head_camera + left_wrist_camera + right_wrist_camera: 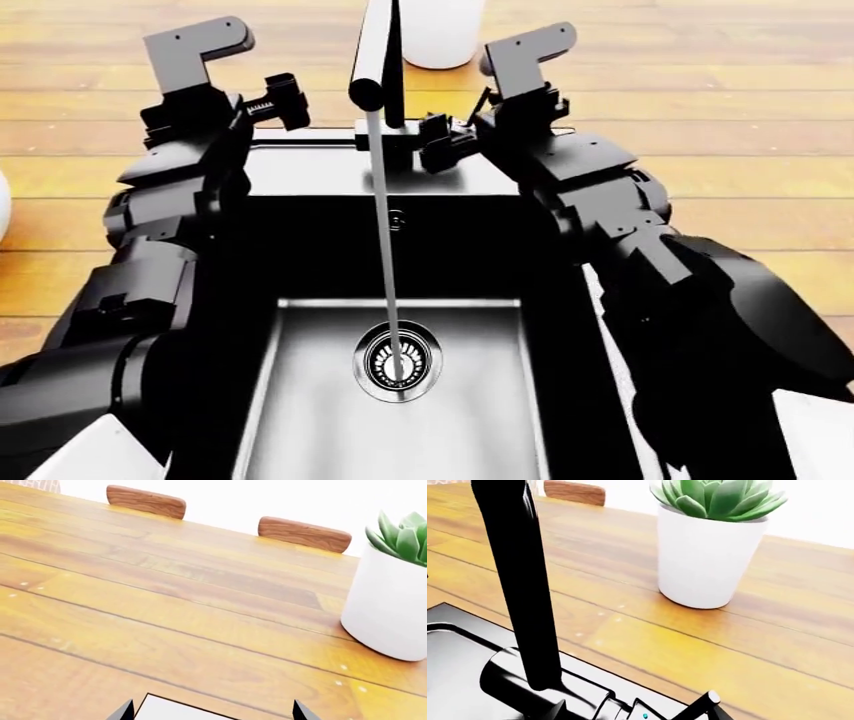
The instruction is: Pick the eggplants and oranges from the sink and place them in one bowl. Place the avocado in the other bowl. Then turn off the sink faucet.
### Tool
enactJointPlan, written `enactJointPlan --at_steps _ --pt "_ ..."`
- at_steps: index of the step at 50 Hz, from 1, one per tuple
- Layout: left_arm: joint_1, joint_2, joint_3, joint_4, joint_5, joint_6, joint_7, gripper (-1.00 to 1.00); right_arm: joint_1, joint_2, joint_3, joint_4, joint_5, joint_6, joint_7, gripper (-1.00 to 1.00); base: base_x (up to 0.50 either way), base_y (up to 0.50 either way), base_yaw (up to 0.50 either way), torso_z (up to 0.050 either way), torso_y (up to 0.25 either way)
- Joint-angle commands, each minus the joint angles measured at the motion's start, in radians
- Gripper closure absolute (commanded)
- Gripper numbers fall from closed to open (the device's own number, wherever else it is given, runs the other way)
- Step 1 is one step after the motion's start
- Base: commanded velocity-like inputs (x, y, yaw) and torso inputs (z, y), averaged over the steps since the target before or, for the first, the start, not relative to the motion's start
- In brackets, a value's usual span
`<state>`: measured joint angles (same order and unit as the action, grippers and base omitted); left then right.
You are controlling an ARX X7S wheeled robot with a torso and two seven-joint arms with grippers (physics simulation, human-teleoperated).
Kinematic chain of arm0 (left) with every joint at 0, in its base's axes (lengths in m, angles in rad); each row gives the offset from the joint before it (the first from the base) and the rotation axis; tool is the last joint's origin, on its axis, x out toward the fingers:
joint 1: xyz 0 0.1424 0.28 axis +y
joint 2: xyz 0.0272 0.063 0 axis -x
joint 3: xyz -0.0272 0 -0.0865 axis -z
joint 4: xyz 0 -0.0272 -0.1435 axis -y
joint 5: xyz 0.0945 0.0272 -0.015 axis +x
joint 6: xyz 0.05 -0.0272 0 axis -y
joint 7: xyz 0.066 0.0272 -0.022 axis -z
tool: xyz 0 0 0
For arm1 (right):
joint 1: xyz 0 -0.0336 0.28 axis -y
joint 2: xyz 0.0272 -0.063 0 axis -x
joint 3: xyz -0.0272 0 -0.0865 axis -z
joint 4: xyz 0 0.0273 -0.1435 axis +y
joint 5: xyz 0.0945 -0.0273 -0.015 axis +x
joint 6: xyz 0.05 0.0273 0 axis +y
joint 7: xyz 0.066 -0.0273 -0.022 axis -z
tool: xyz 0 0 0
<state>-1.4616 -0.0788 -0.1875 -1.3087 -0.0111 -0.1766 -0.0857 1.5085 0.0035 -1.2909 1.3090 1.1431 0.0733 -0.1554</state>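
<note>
Behind the sink faucet [378, 60], head view: left gripper [274, 103] and right gripper [445, 140] flanking its base, jaw state unclear; water running to the sink [400, 430] drain. Left wrist: wooden counter [167, 610], potted succulent [393, 595]. Right wrist: thin lever [700, 707] beside faucet base.

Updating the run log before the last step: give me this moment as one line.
sink: no produce visible | sink faucet: water running | right gripper: beside faucet base, state unclear | left gripper: at sink's back rim
</note>
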Motion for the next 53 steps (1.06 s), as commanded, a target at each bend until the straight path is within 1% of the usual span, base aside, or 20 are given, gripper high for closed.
enactJointPlan --at_steps 1,6,8,12,14,19,23,30,53 --pt "-0.001 -0.007 -0.008 0.0 0.005 -0.006 0.007 -1.0 -0.001 -0.003 -0.093 0.0 0.186 -0.025 -0.029 -1.0 0.0 0.0 0.0 0.0 0.0" --pt "-0.003 -0.007 -0.014 0.0 0.003 -0.003 0.016 -1.0 -0.003 -0.004 -0.153 -0.001 0.255 -0.034 -0.036 -1.0 0.0 0.0 0.0 0.0 0.0" --pt "-0.002 -0.006 -0.015 0.0 0.003 -0.002 0.019 -1.0 -0.003 -0.003 -0.178 -0.001 0.254 -0.03 -0.028 -1.0 0.0 0.0 0.0 0.0 0.0" --pt "0.001 -0.002 -0.015 0.0 0.005 -0.002 0.02 -1.0 -0.009 -0.003 -0.142 0.0 0.207 -0.009 -0.014 -1.0 0.0 0.0 0.0 0.0 0.0" --pt "0.0 0.0 -0.014 0.0 0.006 -0.002 0.021 -1.0 -0.011 -0.003 -0.13 0.0 0.209 -0.006 -0.041 -1.0 0.0 0.0 0.0 0.0 0.0" --pt "-0.003 -0.002 -0.013 0.0 0.008 -0.003 0.022 -1.0 0.017 -0.004 -0.211 -0.025 0.261 -0.025 -0.072 -1.0 0.0 0.0 0.0 0.0 0.0" --pt "-0.008 -0.008 -0.015 0.0 0.008 -0.004 0.02 -1.0 0.03 -0.004 -0.239 -0.05 0.271 -0.029 -0.089 -1.0 0.0 0.0 0.0 0.0 0.0" --pt "-0.009 -0.011 -0.02 0.0 0.006 -0.004 0.02 -1.0 0.038 -0.004 -0.247 -0.081 0.264 -0.026 -0.094 -1.0 0.0 0.0 0.0 0.0 0.0" --pt "-0.006 -0.009 -0.021 0.0 0.011 -0.004 0.018 -1.0 0.038 -0.004 -0.247 -0.081 0.264 -0.026 -0.094 -1.0 0.0 0.0 0.0 0.0 0.0"
